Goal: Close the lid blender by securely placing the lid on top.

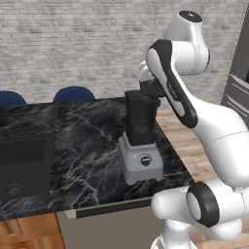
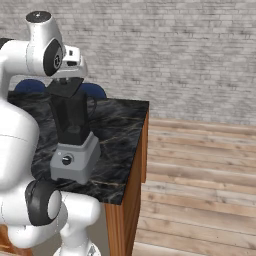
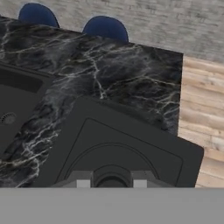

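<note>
We see the dark square lid [image 3: 127, 144] held in the gripper at the top of the black jar of the grey-based blender [image 1: 141, 158], which stands upright near the bench [image 1: 87, 131] corner.

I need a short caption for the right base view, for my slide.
Panda gripper holds the dark lid at the blender jar's top on a marble counter.

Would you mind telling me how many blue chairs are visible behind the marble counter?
2. One blue chair is at the far left behind the counter; the second chair is beside it, nearer the blender. Others may be hidden.
</note>
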You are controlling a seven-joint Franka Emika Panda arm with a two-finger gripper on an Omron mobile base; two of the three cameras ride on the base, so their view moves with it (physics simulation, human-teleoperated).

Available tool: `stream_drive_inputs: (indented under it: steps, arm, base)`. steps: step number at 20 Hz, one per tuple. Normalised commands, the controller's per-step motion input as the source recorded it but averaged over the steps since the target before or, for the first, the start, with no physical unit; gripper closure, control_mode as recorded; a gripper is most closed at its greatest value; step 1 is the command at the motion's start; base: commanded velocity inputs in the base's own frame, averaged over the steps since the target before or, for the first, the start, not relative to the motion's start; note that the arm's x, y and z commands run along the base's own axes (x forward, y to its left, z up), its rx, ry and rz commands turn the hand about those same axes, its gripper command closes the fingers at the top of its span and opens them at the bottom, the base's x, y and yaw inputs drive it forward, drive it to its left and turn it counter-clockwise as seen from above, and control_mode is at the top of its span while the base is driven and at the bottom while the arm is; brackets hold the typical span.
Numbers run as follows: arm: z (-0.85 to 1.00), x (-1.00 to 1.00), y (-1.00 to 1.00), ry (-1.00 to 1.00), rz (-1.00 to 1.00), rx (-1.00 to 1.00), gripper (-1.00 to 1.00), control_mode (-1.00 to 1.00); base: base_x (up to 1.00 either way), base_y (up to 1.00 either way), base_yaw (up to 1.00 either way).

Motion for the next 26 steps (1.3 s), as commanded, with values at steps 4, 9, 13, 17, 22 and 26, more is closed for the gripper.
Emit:
stream_drive_inputs:
  steps: [4, 9, 13, 17, 22, 26]
  arm:
    - [-0.41, 0.00, 0.21, 0.13, 0.00, -0.01, 1.00, -1.00]
    - [-0.31, 0.02, 0.31, 0.15, 0.00, -0.03, 1.00, -1.00]
    - [-0.15, 0.14, 0.13, 0.12, 0.00, -0.02, 1.00, -1.00]
    - [-0.03, 0.28, 0.00, 0.05, 0.00, 0.00, 1.00, -1.00]
    - [0.01, 0.19, -0.02, 0.03, 0.00, 0.00, 1.00, -1.00]
    - [0.00, 0.02, -0.06, -0.06, 0.00, 0.00, 1.00, -1.00]
  base:
    - [0.00, 0.00, 0.00]
    - [0.00, 0.00, 0.00]
    - [0.00, 0.00, 0.00]
    - [0.00, 0.00, 0.00]
    - [0.00, 0.00, 0.00]
    - [0.00, 0.00, 0.00]
